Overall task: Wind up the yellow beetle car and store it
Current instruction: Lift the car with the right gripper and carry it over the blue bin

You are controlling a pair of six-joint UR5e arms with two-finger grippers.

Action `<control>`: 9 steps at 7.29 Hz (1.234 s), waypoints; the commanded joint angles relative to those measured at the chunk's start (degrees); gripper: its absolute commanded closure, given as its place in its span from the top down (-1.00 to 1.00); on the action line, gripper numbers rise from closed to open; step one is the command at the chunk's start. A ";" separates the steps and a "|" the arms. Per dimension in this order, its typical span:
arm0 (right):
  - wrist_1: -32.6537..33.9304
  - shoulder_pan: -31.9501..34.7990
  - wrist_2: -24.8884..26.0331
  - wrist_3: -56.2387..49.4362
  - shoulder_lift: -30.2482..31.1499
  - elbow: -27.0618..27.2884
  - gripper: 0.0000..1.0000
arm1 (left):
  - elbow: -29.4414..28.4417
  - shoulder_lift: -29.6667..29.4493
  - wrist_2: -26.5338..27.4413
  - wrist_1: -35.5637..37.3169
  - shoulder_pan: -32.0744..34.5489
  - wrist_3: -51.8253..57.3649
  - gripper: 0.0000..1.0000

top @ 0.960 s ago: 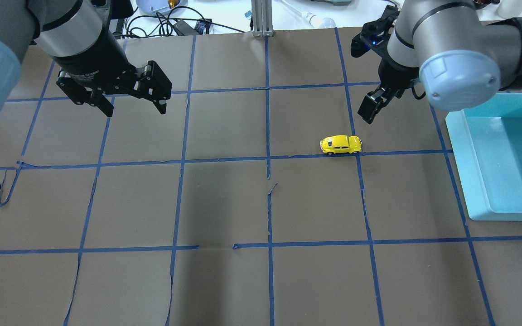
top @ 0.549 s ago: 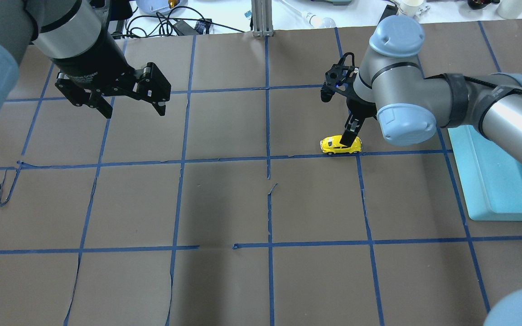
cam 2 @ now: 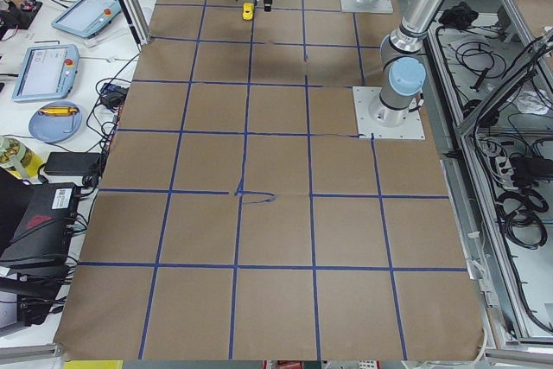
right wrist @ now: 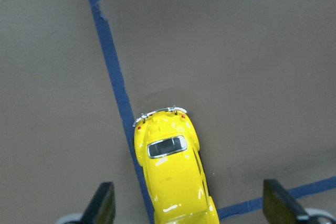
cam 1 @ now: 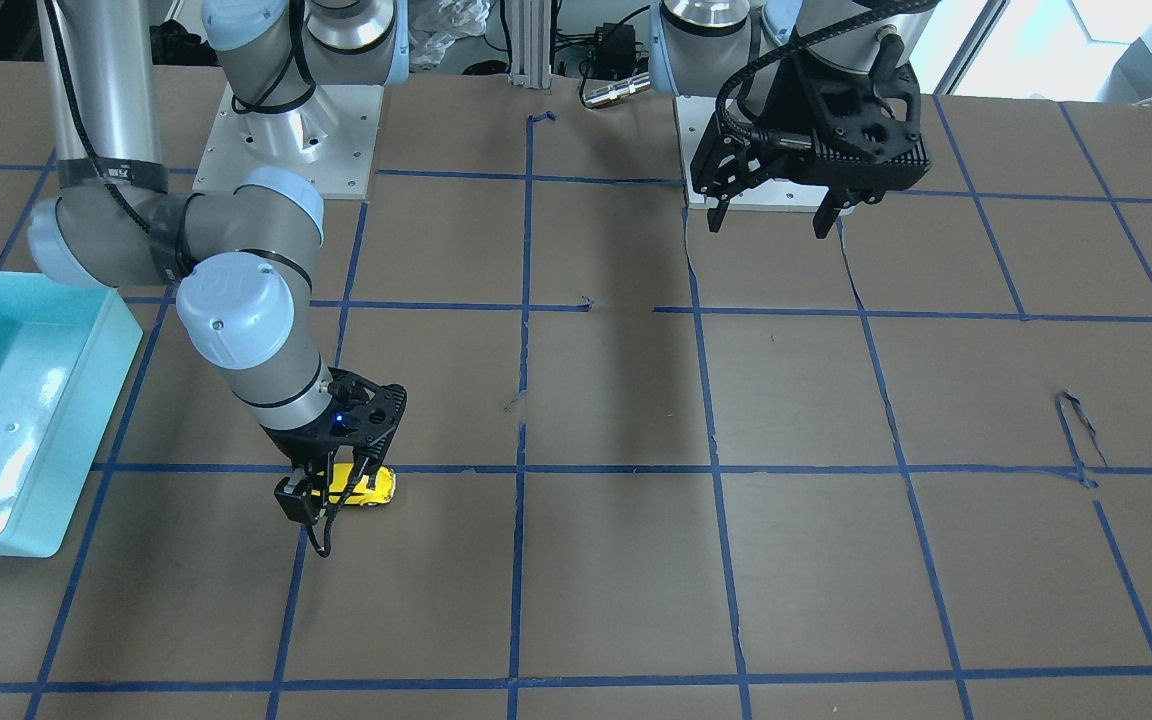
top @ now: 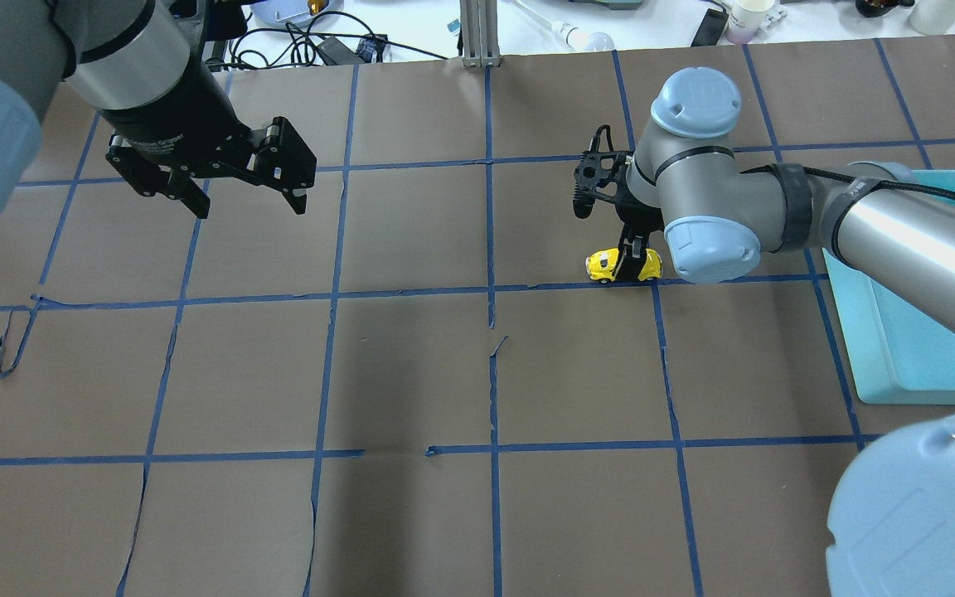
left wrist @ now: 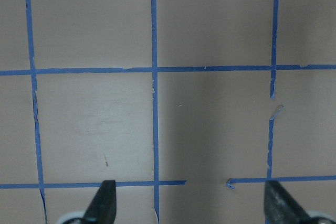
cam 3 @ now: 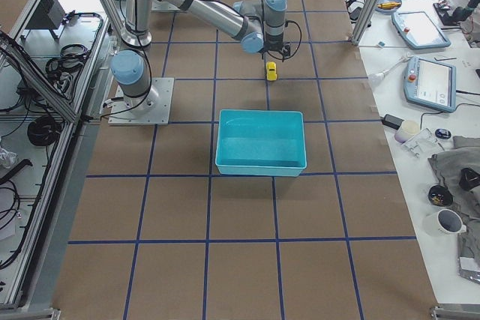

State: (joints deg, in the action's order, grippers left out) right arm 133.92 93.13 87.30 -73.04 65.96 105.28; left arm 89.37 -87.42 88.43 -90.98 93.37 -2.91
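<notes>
Car [top: 603, 265] stayed put; we lowered the right gripper [right wrist: 191, 205] around it, fingers spread, ready to grasp; left gripper [top: 249, 201] likewise spread.

Car [right wrist: 170, 177] under right gripper [right wrist: 191, 205], near bin [top: 908, 340]

So my right claw [top: 633, 255] isn't hanging off at the car's 1 o'clock anymore. It's down low right over the yellow beetle car [top: 604, 264], fingers wide either side, and my elbow now swings in over the table.
</notes>
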 commanded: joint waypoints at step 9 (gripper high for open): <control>-5.82 -0.93 4.26 0.00 1.85 -2.70 -1.00 | 0.36 -0.04 0.16 -0.42 0.85 0.00 1.00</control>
State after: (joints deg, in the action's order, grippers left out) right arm 132.36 92.68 89.31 -73.03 64.85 104.36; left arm 89.61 -87.54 88.55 -91.34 94.22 -2.90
